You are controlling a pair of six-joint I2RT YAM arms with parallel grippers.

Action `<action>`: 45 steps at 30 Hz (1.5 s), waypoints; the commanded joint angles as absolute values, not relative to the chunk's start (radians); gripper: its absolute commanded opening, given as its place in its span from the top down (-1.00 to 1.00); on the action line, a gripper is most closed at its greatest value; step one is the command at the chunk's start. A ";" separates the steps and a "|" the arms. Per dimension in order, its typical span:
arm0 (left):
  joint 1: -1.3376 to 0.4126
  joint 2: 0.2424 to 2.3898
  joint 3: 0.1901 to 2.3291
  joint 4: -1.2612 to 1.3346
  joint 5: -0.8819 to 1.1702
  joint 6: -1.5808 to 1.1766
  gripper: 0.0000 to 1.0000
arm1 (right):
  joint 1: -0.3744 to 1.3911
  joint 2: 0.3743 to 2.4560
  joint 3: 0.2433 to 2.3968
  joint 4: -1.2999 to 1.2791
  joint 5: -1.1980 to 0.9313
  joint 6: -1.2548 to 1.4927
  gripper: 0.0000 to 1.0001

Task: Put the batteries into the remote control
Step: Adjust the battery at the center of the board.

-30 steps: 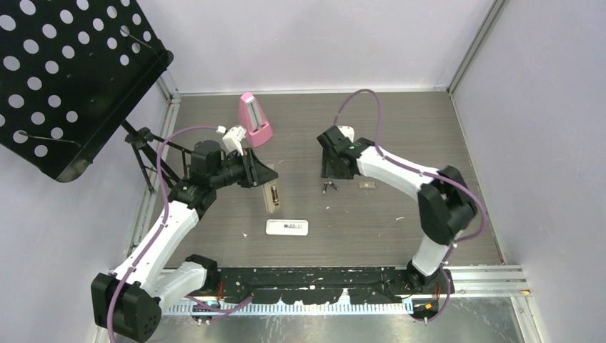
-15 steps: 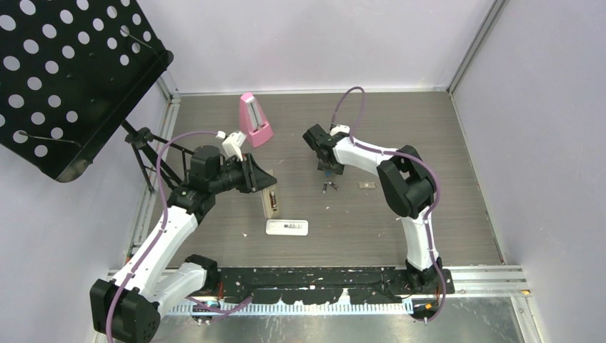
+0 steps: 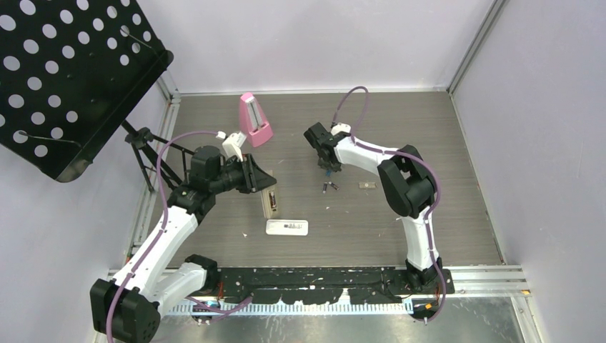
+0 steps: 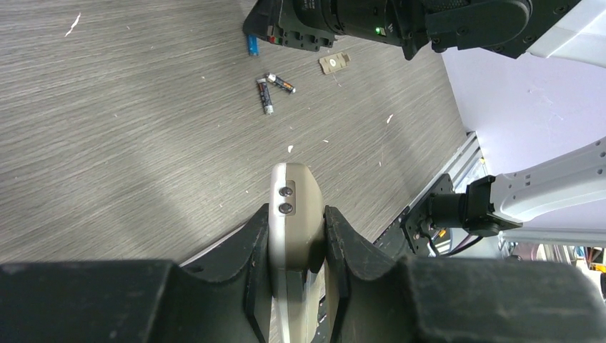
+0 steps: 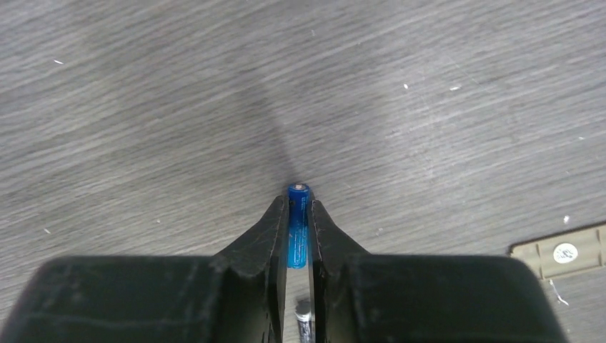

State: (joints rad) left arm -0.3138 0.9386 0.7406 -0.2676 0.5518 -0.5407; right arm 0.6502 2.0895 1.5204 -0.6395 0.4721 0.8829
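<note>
One blue battery (image 5: 298,229), two dark batteries (image 4: 265,96). One beige remote (image 4: 289,214), one white remote (image 3: 286,226). One metronome (image 3: 253,120), one cover (image 3: 366,185), one stand (image 3: 86,146).

Gripped remote (image 4: 291,214), dark batteries (image 4: 266,96) beyond

- The music stand (image 3: 64,78) stands off the table's (image 3: 429,143) left edge.
- The metronome (image 3: 254,120) stands at the back, left of centre.
- A remote (image 4: 288,179) sits between the left gripper's (image 4: 296,211) fingers, before the metronome.
- A second remote (image 3: 286,226) lies flat just before it.
- A battery (image 5: 298,236) sits between the right gripper's (image 5: 298,202) fingers, right of the metronome.
- Two batteries (image 3: 329,187) lie just before it, a cover (image 3: 367,185) to their right.
</note>
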 commanded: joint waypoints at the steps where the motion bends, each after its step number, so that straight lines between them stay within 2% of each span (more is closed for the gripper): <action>1: -0.311 0.944 0.738 -0.241 0.555 -0.536 1.00 | 0.644 2.044 1.456 -0.473 0.432 0.806 0.84; 6: -0.311 0.962 0.735 -0.213 0.574 -0.556 1.00 | 0.644 1.921 1.335 -0.291 0.390 0.624 0.88; 13: -0.311 0.976 0.739 -0.188 0.589 -0.568 1.00 | 0.640 1.702 1.184 -0.204 0.241 0.519 0.89; 19: -0.311 0.982 0.730 -0.127 0.665 -0.576 1.00 | 0.645 1.580 1.105 -0.349 0.192 0.538 0.89; 25: -0.312 0.950 0.656 0.186 0.878 -0.691 1.00 | 0.750 1.562 1.101 -0.640 0.344 0.618 0.89; 34: -0.312 0.902 0.624 0.300 0.930 -0.724 1.00 | 0.835 1.617 1.061 -0.701 0.337 0.706 0.89; 45: -0.312 0.910 0.631 0.257 0.905 -0.703 1.00 | 0.838 1.705 1.069 -0.744 0.286 0.714 0.42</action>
State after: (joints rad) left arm -0.3138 0.9161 0.6239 0.2272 0.8936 -0.7074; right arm 0.8322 1.7054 1.0531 -0.7216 0.2928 0.6884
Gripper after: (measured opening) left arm 0.269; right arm 0.255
